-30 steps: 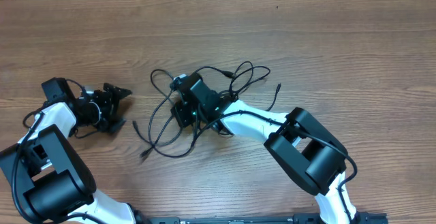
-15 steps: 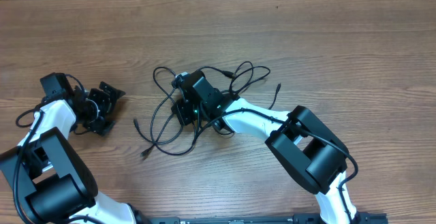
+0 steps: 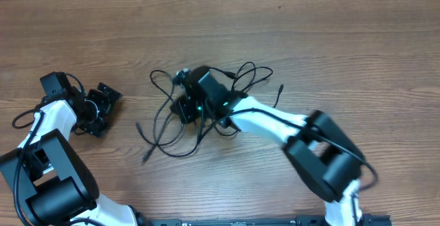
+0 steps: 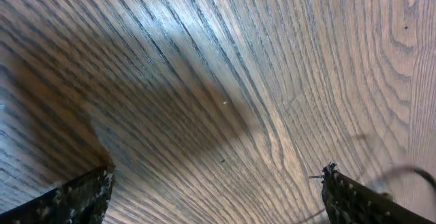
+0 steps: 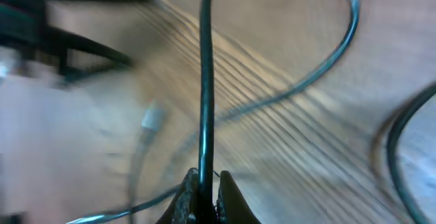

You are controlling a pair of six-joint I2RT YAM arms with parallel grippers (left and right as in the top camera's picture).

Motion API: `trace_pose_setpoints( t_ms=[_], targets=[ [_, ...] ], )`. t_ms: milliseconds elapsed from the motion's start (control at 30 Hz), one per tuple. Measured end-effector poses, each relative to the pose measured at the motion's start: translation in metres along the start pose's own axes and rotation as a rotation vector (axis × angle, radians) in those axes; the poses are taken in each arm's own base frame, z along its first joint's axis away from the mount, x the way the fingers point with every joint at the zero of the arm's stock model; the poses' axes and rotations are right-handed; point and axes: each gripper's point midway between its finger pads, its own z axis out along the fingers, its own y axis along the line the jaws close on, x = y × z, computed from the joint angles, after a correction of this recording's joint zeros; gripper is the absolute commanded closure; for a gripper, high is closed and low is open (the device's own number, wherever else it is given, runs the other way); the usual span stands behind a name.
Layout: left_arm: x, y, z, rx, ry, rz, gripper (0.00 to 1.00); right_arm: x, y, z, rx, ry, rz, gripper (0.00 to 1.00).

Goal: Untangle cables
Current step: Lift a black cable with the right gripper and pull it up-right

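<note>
Several thin black cables (image 3: 165, 117) lie in one tangle on the wooden table, loops spreading left and right of the middle. My right gripper (image 3: 184, 106) sits in the tangle's centre. In the right wrist view it (image 5: 204, 193) is shut on one black cable (image 5: 205, 81), which runs straight up out of the pinched fingertips. Other strands curve over the wood behind it. My left gripper (image 3: 103, 106) rests well to the left of the tangle, touching no cable. In the left wrist view it (image 4: 214, 200) is open, with only bare wood between its fingers (image 4: 75, 198).
The wooden table (image 3: 344, 40) extends around the tangle. Loose plug ends (image 3: 146, 157) lie at the tangle's lower left, and another (image 3: 281, 88) at its right. The thicker black arm cable (image 3: 27, 119) hangs by the left arm.
My right gripper has shifted slightly up and back with the cable pinched in it, and the right arm is blurred by motion. The left gripper has drawn back a little leftward, staying open.
</note>
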Motion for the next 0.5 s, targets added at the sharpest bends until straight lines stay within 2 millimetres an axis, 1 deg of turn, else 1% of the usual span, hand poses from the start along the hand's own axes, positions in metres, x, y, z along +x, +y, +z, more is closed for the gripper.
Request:
trace_pose_setpoints(
  t_ms=[67, 133, 167, 200, 300, 333, 400, 500],
  targets=[
    [0.0, 0.0, 0.0, -0.003, -0.003, 0.0, 0.01, -0.024, 0.017, -0.031, -0.025, -0.057, -0.016, 0.96],
    [-0.001, 0.001, 0.0, -0.006, -0.005, 0.0, 0.0, -0.054, 0.039, -0.075, -0.057, -0.146, -0.044, 0.96],
    [-0.001, 0.001, 0.0, -0.006, -0.005, 0.0, 0.0, -0.064, 0.048, -0.092, -0.069, -0.179, -0.054, 0.96],
    [-0.001, 0.001, 0.0, -0.007, -0.007, 0.001, 0.0, -0.078, 0.058, -0.117, -0.081, -0.229, -0.07, 0.96],
    [-0.002, 0.002, 0.0, -0.01, -0.009, 0.001, 0.0, -0.104, 0.077, -0.181, -0.099, -0.352, -0.117, 0.96],
    [-0.002, 0.002, 0.0, -0.011, -0.009, 0.001, 0.0, -0.111, 0.08, -0.205, -0.094, -0.393, -0.129, 0.96],
    [-0.002, 0.002, 0.0, -0.011, -0.01, 0.001, 0.0, -0.118, 0.08, -0.237, -0.079, -0.447, -0.139, 0.96],
    [-0.002, 0.002, 0.0, -0.011, -0.01, 0.001, 0.0, -0.123, 0.068, -0.284, -0.027, -0.514, -0.127, 0.96]
  ],
)
